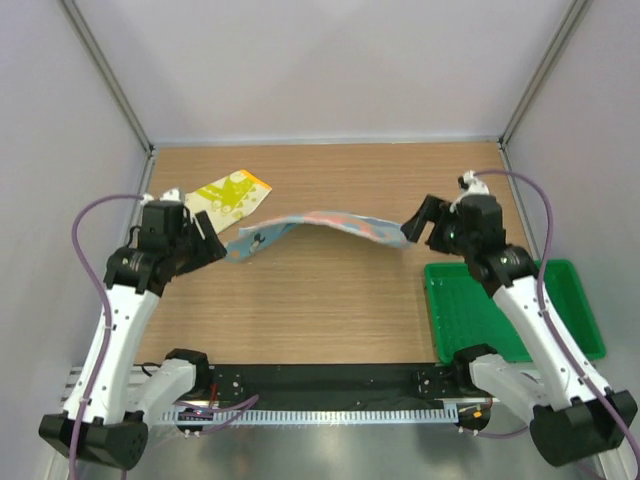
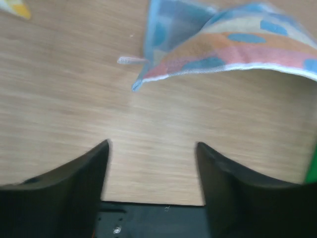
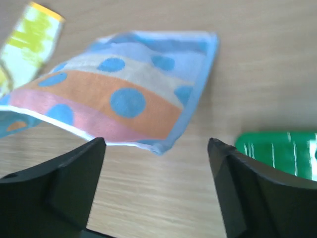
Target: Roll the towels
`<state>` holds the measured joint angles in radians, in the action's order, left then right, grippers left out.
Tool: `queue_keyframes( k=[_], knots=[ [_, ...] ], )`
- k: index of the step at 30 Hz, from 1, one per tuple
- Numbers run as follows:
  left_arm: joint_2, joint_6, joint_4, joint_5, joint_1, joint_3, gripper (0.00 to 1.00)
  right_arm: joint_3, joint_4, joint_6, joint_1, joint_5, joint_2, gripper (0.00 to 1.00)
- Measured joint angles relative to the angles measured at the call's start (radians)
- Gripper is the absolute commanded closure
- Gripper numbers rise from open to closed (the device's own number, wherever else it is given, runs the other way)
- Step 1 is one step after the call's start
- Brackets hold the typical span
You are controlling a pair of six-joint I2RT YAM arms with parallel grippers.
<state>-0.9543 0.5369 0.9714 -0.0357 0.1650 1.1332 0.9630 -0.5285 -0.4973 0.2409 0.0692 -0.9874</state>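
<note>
**Item 1:** light blue polka-dotted cloth towel [image 1: 315, 222], banded orange and pink on 1 face. Stretches across the middle of the wooden worktop [image 1: 330, 310] between the 2 arms, 1 end near each pincer. Looks rumpled and wholly in the air above the wood, not flat.

**Item 2:** pale yellow cloth towel with lime-green patches [image 1: 235, 195]. Lies at the far left, just beside item 1, unrolled.

**Item 3:** green ribbed plastic tray [image 1: 515, 310]. Sits at the near right, apart from both towels.

**Left pincer** [image 2: 152, 145]: jaws parted, gripping nothing; blue corner just ahead.

**Right pincer** [image 3: 156, 142]: jaws wide apart, gripping nothing; blue corner just ahead.

**Step, by judgement:** laying out item 1 before rolling; no roll begun on either towel.

**Next move:** calls for smoothing the blue towel flat, then pinching 1 edge with both pincers and turning it over itself evenly.
</note>
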Motion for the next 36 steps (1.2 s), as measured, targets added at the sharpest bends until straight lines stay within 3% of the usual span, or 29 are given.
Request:
queue_keyframes(
  k=[1,2,7,14,18,21,25,30,36],
  knots=[
    [0.035,0.01,0.029,-0.014,0.0,-0.04,0.04,-0.072,-0.02,-0.01,0.0,-0.014,0.048,0.03],
    [0.068,0.022,0.055,-0.029,0.0,-0.079,0.0,-0.125,-0.042,-0.015,0.0,-0.033,0.079,0.03],
    [0.181,0.068,0.129,-0.089,0.0,-0.101,0.0,-0.188,-0.105,-0.033,-0.001,-0.076,0.092,0.03],
    [0.116,0.075,0.11,-0.114,-0.002,-0.023,0.0,-0.023,-0.083,-0.032,0.0,-0.053,-0.042,0.07],
    [-0.008,0.076,0.066,-0.111,-0.002,-0.024,0.0,0.035,-0.045,-0.033,0.049,-0.015,-0.155,0.15],
    [-0.128,0.077,0.014,-0.101,-0.002,-0.019,0.01,0.091,-0.034,-0.032,0.16,-0.021,-0.285,0.19],
    [-0.346,0.085,-0.043,-0.072,-0.002,0.05,0.03,0.183,-0.029,-0.031,0.262,-0.011,-0.476,0.18],
    [-0.602,0.099,-0.163,-0.042,-0.002,0.126,0.19,0.353,-0.077,-0.011,0.306,-0.036,-0.729,0.16],
    [-0.862,0.116,-0.257,-0.019,-0.002,0.166,0.21,0.397,-0.12,0.016,0.333,-0.071,-0.811,0.16]
  ],
)
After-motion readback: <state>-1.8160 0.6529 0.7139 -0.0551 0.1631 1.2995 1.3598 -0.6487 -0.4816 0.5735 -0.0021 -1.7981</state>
